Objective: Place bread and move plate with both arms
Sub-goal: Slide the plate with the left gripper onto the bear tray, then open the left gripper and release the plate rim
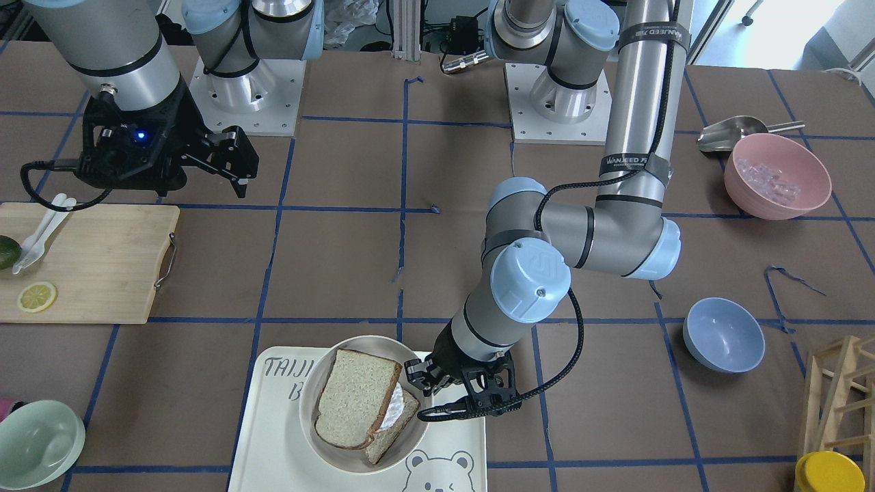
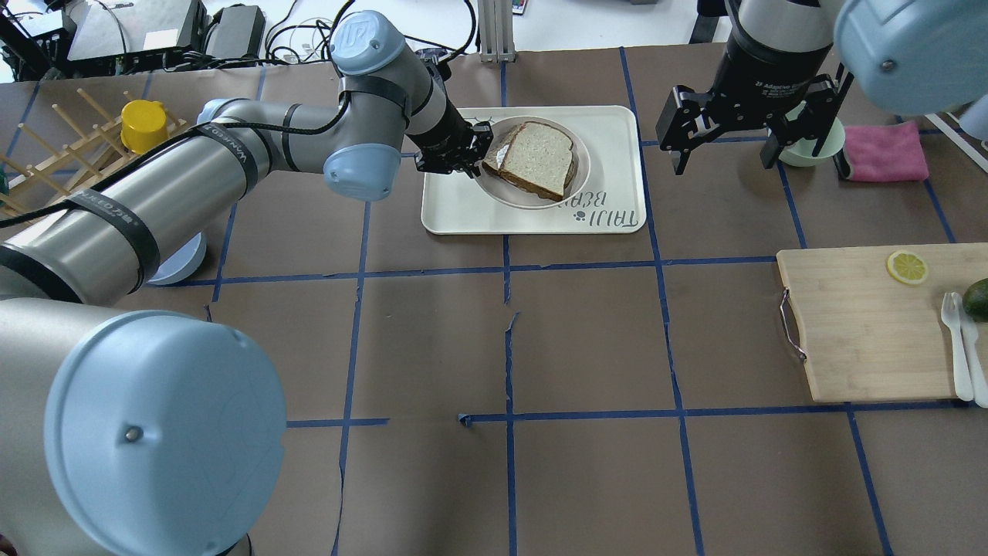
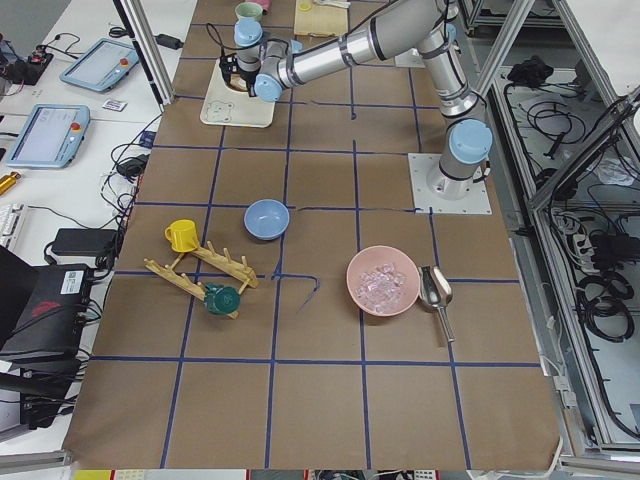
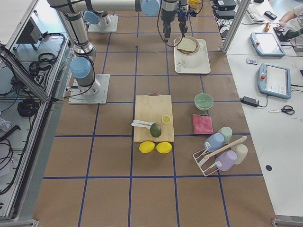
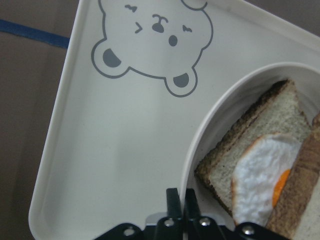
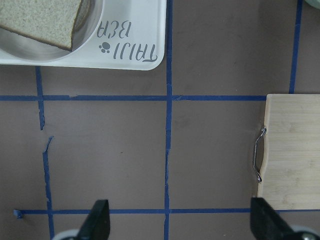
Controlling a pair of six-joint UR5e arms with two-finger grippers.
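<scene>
From the front-facing camera, the bread [image 1: 355, 396] lies tilted in the plate [image 1: 403, 447], leaning over a smaller slice topped with a fried egg [image 1: 393, 410]. The plate is held just above the bear-print tray [image 1: 273, 437]. The left gripper [image 1: 415, 381] is at the plate's rim, on the side away from the cutting board [image 1: 89, 260], which carries a lemon slice [image 1: 36, 296] and white cutlery [image 1: 41, 239]. The right gripper [image 1: 239, 164] hangs high above the table [image 1: 342, 260], fingers spread. A pink bowl [image 1: 779, 198] holds clear ice-like pieces, with a metal scoop [image 1: 731, 131] just beside it. A blue bowl [image 1: 723, 335] stands nearer the tray. Overhead, the right gripper partly hides a pale green bowl [image 2: 810, 150] next to a pink cloth [image 2: 884, 150]. The right side view adds two whole lemons [image 4: 155, 147] just beside the board. The left wrist camera shows the two fingers [image 5: 173, 202] close together with the plate's rim pinched between them and the egg just inside. The right wrist camera shows that gripper's fingers wide apart over the taped table, with the tray's corner and the bread at upper left.
</scene>
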